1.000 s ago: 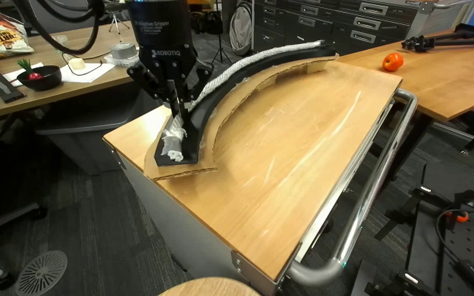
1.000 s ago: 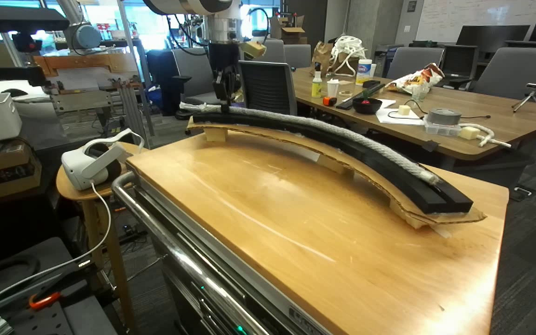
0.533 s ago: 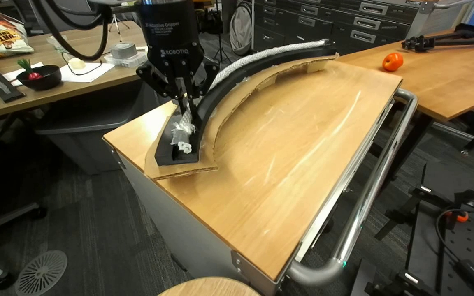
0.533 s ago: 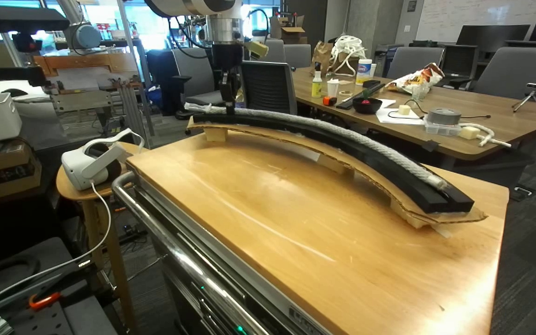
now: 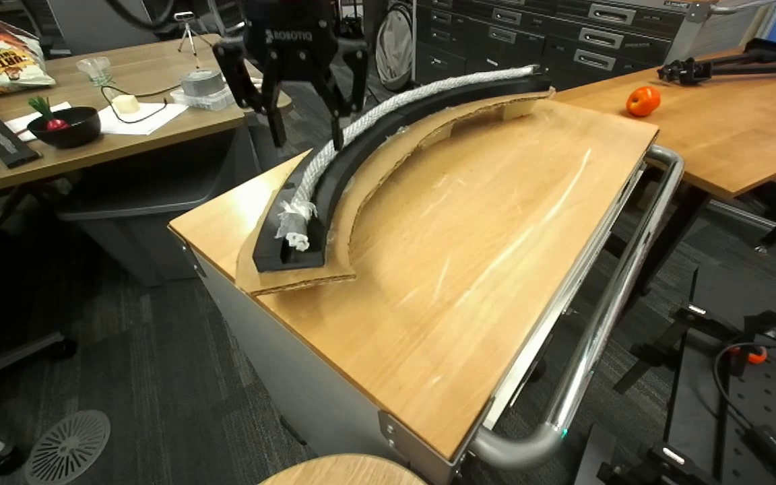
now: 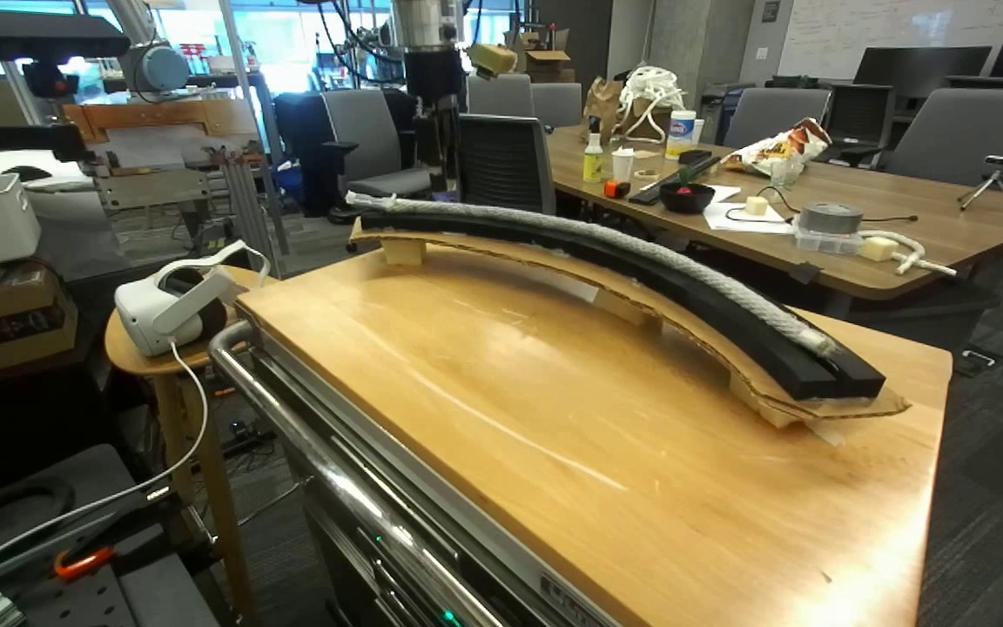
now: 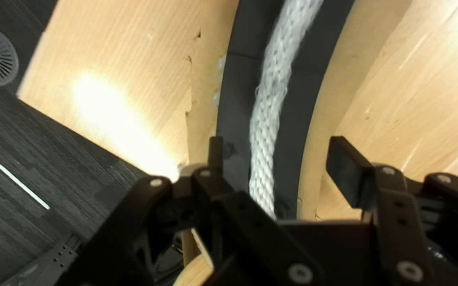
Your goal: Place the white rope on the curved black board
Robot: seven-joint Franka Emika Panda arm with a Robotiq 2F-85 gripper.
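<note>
Gripper [image 5: 308,138] above the curved black board [image 7: 297,111], 2 fingers [image 7: 345,171] spread, gripping nothing. White rope [image 7: 268,107] lies along the board's groove [image 6: 837,368], its grey-wrapped end just short of the board's tip. I judge the rope placed; what's left is clearing off. Raise straight up from the board, fingers wide so neither snags the weave, then check for any stretch sitting proud.

robotics lab | robot arm [image 6: 427,26] | drawer cabinet [image 5: 539,40] | whiteboard [image 6: 911,24] | office chairs [image 6: 963,131]
</note>
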